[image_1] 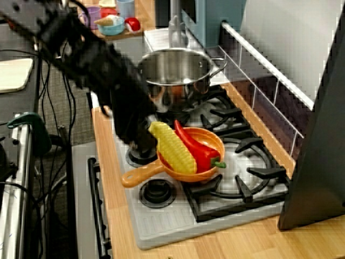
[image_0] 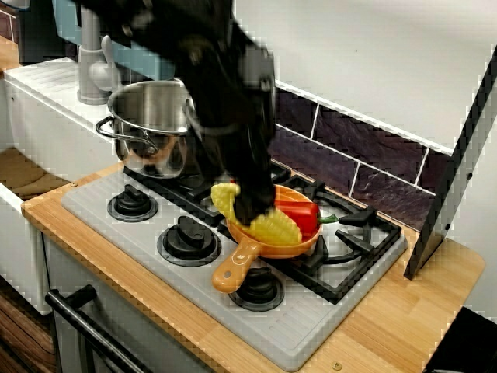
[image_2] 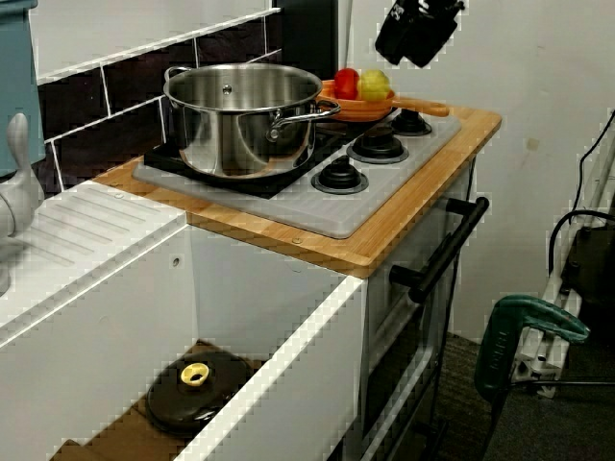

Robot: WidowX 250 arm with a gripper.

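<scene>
Toy kitchen with a wooden counter carrying a grey stovetop. A black robot arm reaches down over it. A large steel pot stands on the burner nearest the sink. On the next burner sits an orange pan, its handle pointing toward the knobs. In the pan lie a yellow corn cob and, touching it on the wall side, a red pepper. The gripper hangs near the corn cob's end. The view from the sink side shows it above the pan, not touching. It is blurred, so I cannot tell whether its claw is spread or pressed together
</scene>
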